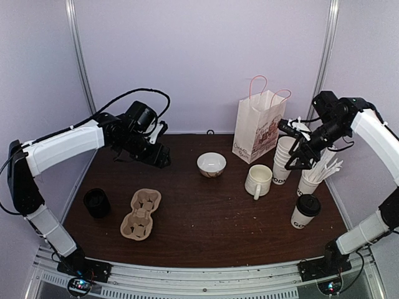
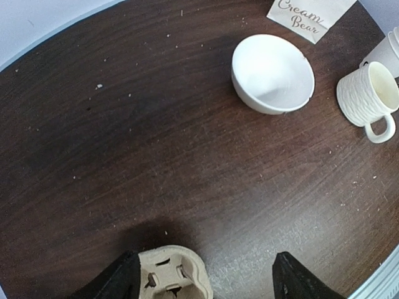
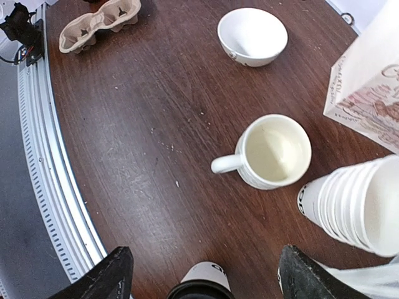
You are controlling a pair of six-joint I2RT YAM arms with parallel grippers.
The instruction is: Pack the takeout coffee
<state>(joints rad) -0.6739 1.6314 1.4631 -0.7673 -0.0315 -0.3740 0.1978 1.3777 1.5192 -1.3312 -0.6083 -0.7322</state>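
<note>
One takeout coffee cup [image 1: 305, 212], white with black lettering and a black lid, stands at the right front of the table. It also shows at the bottom of the right wrist view [image 3: 209, 283], below and between my right fingers. I see only this one lidded cup. My right gripper [image 1: 293, 161] is open and empty, high above the table beside a stack of lidless paper cups [image 1: 283, 159]. My left gripper [image 1: 161, 156] is open and empty at the back left, well above the table. The cardboard cup carrier [image 1: 141, 213] lies at the front left and shows in the left wrist view [image 2: 174, 277].
A white paper bag [image 1: 260, 128] with pink handles stands at the back. A white bowl [image 1: 211, 164] and a white mug [image 1: 258, 180] sit mid-table. A cup holding white sticks [image 1: 310, 180] stands at the right. A black round object [image 1: 96, 202] sits at the far left.
</note>
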